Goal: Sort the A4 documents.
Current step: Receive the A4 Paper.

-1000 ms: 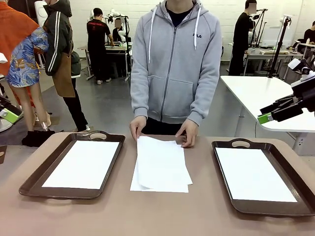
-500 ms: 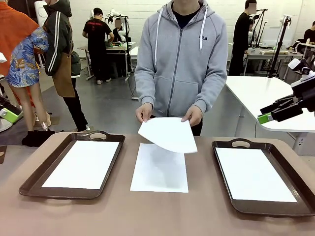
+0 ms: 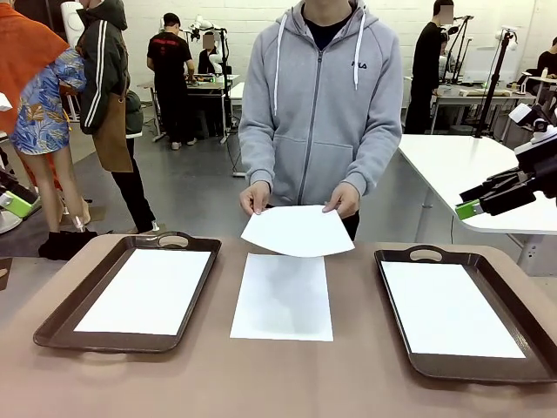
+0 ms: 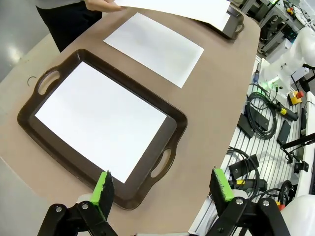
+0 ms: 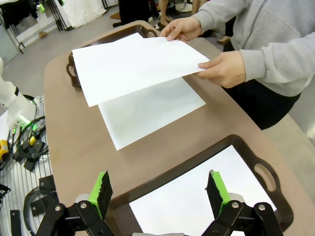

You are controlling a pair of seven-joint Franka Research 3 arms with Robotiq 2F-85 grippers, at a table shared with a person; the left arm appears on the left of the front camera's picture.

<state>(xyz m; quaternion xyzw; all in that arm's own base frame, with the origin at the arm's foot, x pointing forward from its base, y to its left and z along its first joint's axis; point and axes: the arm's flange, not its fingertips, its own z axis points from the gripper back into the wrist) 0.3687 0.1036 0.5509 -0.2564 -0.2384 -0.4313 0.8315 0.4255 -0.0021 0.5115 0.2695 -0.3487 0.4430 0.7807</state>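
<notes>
- White sheet (image 3: 298, 231), held up by the person: I should pinch its free edge level.
- My right gripper (image 5: 160, 187) and left gripper (image 4: 162, 183) both spread, empty.

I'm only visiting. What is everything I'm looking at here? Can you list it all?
A4 documents: four showing, white; one in the left tray, one in the right tray, one flat on the table between them, one held above it.
trays: two, dark brown; left and right ends of the table.
table: one, tan; under everything.
person's hands: two; gripping the raised sheet's far edge.
left tool: black, green pads; open, above the left tray's end.
right tool: black, green pads; open, above the right tray.
</notes>
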